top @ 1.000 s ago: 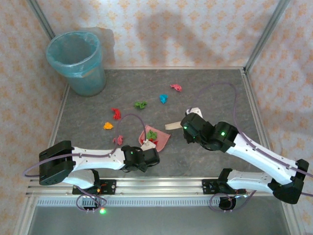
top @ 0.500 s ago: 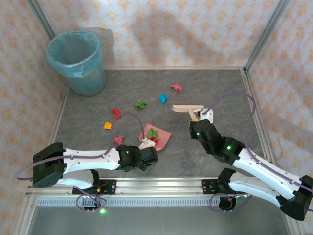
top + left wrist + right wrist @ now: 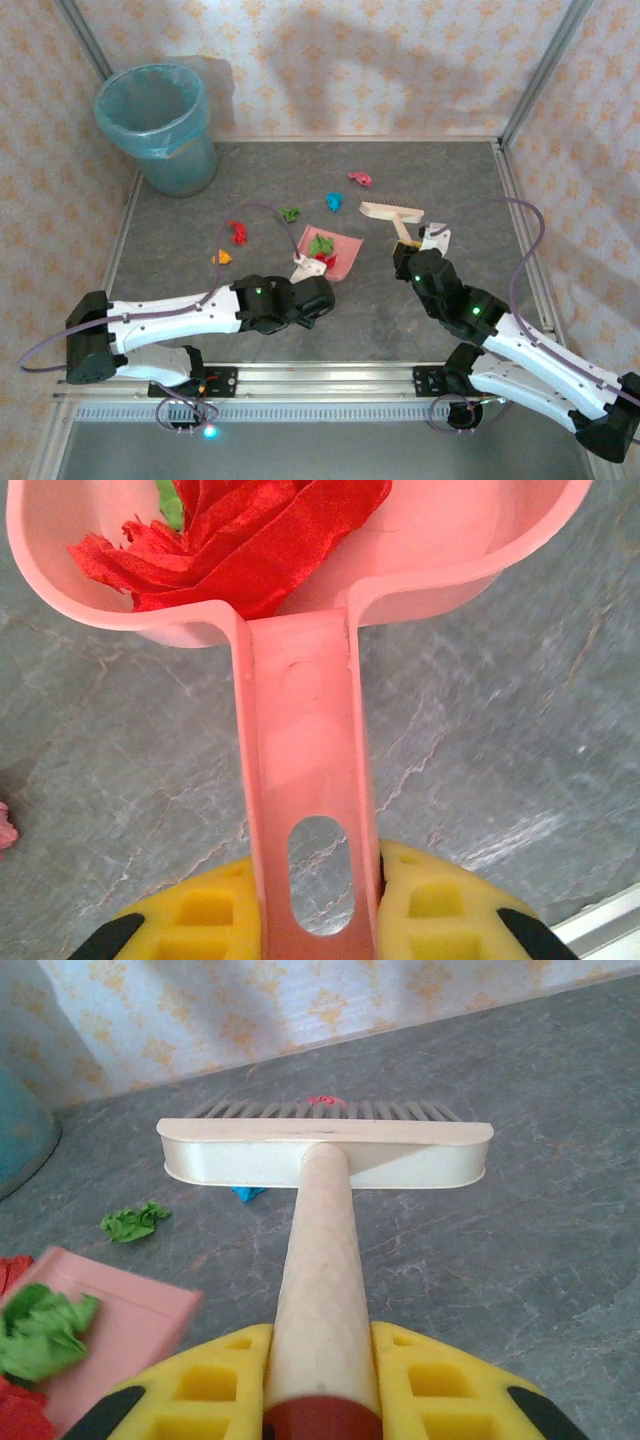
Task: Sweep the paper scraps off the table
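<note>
Grey marbled table [image 3: 460, 180]. Left gripper [image 3: 318, 910] is closed on the dustpan [image 3: 300, 730] handle; red and green scraps [image 3: 250, 540] lie inside it, beyond the fingers. Right gripper [image 3: 322, 1380] is closed on the brush [image 3: 325, 1150] handle; loose scraps lie ahead and left of its fingers.

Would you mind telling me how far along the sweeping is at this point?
Done: green paper and red paper lie in the dustpan. In hand: the left tool grips the dustpan's handle and the right tool grips the brush. Left: at least five scraps lie loose on the table: pink scrap, blue scrap, green scrap, red scrap, orange scrap.
</note>
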Robot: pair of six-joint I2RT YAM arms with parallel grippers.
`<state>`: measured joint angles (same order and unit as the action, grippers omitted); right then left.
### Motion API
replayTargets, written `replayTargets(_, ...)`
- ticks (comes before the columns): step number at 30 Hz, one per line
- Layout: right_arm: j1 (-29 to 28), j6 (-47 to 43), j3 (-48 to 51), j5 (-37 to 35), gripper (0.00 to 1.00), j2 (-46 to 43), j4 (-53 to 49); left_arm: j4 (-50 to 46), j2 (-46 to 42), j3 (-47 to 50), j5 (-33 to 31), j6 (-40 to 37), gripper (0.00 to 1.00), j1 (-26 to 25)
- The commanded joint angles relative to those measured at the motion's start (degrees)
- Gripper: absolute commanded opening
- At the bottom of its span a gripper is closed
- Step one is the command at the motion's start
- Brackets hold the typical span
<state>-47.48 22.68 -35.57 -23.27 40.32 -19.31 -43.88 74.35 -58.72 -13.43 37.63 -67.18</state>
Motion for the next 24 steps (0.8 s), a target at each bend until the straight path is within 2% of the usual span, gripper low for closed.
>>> replayTargets(1, 0.11, 2.36, 0.83, -4.24, 0.00, -2.33, 2.39, -8.00, -0.43, -6.12, -3.49, 1.48, 0.00, 1.41)
replayTargets(7, 0.11, 4.84, 1.72, -5.56, 0.00, -3.86, 1.13, -17.99, 1.78, -17.62, -6.00, 0.72, 0.00, 5.77)
replayTargets(13, 0.11, 5.32, 2.78, -4.14, 0.00, -4.68, 1.79, -23.71, 2.83, -26.60, -5.43, -0.48, 0.00, 13.80)
replayTargets(24, 0.12, 5.60, 3.06, 0.16, 0.00, -2.51, 3.41, -33.93, 12.03, -50.43, -1.67, -6.18, 0.00, 32.43)
